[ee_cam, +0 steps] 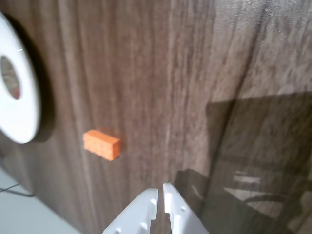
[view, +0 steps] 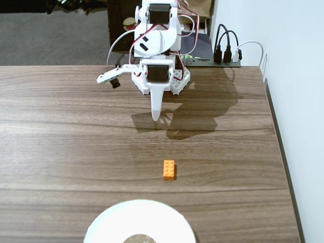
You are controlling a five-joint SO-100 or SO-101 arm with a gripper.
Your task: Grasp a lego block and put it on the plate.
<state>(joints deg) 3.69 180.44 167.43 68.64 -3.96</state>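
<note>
Since the lego block (view: 169,169) lies flat and studs-up on the bare worktop (view: 61,131), alone and untouched, the step in hand is the reach and the grasp; in the fixed view it sits between the arm and the plate (view: 109,223), nearer the plate, whose white rim shows at the bottom edge with only a sliver of its brownish centre in view; in the wrist view the block (ee_cam: 101,144) appears to the left of and above the fingertips, with the plate (ee_cam: 24,112) further left at the picture's edge. The gripper (view: 156,116) hangs over the worktop close to the arm's base, well apart from the block, its jaws drawn nearly together with only a thin slit between the white tips (ee_cam: 161,192), and they hold nothing. To do this well, I judge the jaws should be spread wider than the block's narrow side before descending; the wrist should be turned so the fingers straddle the two long faces, not the ends; the descent should be straight down over the block's middle, so a fingertip does not nudge it aside; closing should wait until the tips are low beside its walls. Cables and a power strip (view: 228,54) at the far edge lie clear of the path.
</note>
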